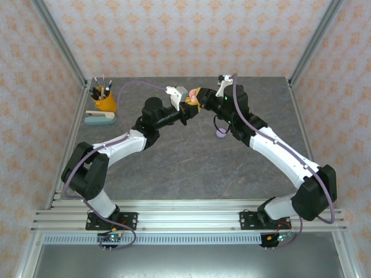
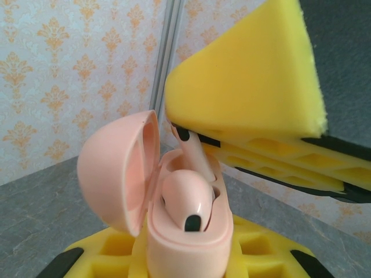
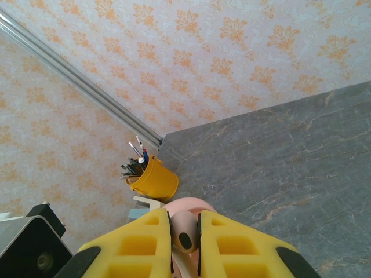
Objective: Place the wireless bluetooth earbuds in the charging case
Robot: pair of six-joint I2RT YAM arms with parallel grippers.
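My left gripper is shut on the pale pink charging case, held up above the table's far middle with its lid swung open to the left. A pale pink earbud rests with its rounded head in the case's well. The yellow fingers of my right gripper are shut on the head of a second earbud, whose stem points down into the case. In the right wrist view the case peeks out just beyond the fingertips.
A yellow cup of pens stands at the table's far left with a teal-and-white stapler-like item in front of it. A small purple round item lies on the table under the right arm. Frame posts rise at the back corners.
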